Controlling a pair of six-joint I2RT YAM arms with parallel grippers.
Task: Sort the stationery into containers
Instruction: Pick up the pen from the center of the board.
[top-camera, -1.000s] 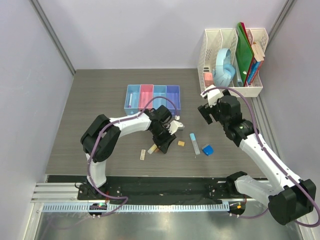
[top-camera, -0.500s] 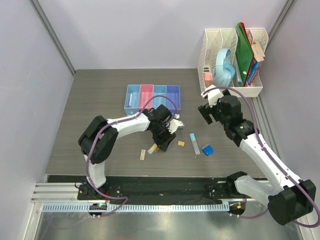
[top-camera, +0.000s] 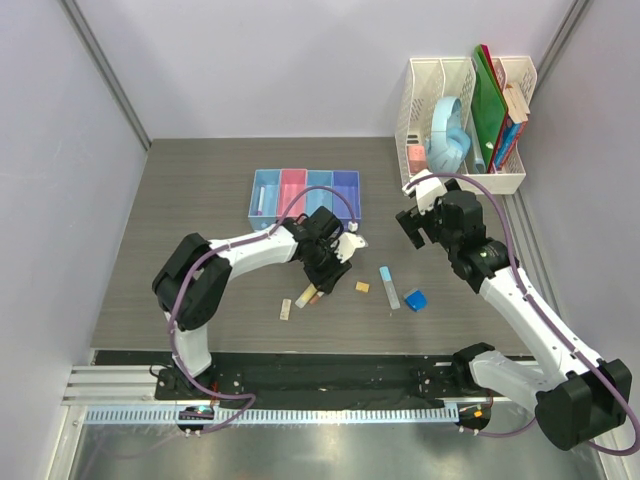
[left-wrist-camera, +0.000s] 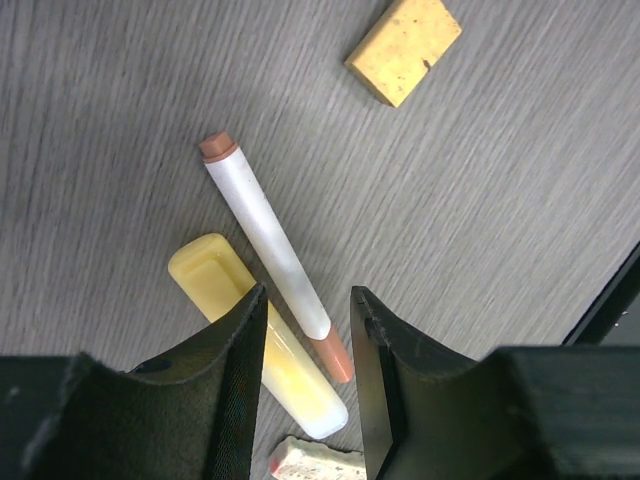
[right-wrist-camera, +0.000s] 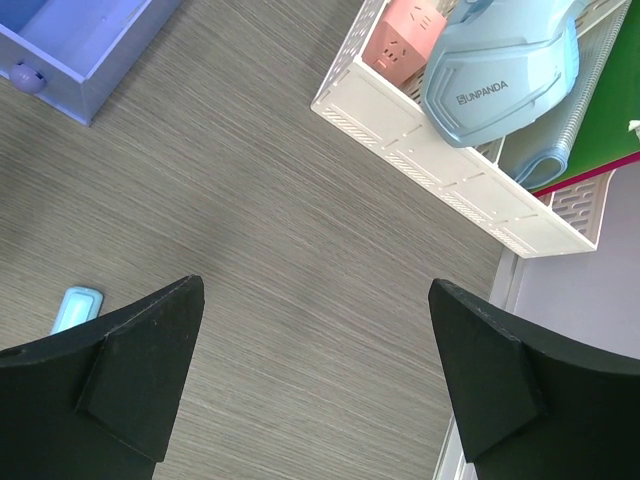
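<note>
Hovering left pincer (left-wrist-camera: 307, 300): jaws standing apart, straddling the thin white orange-tipped pen (left-wrist-camera: 268, 235), which is lying on the desk (left-wrist-camera: 500, 200) against the yellow marker (left-wrist-camera: 225, 290).
Step advice: lowering squarely, closing on the pen alone.
Right pincer (right-wrist-camera: 315, 288): gaping wide, holding nothing.
Four joined plastic bins (top-camera: 306, 172): leftmost is showing a pale sliver; others are looking bare.

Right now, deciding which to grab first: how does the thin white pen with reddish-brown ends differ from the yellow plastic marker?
The thin white pen is slimmer; the yellow marker is thicker with a squared end. The pen has reddish-brown tips; the marker is all yellow. The pen shows whole; a left gripper finger hides part of the marker. Both lie side by side on the grey table.
</note>
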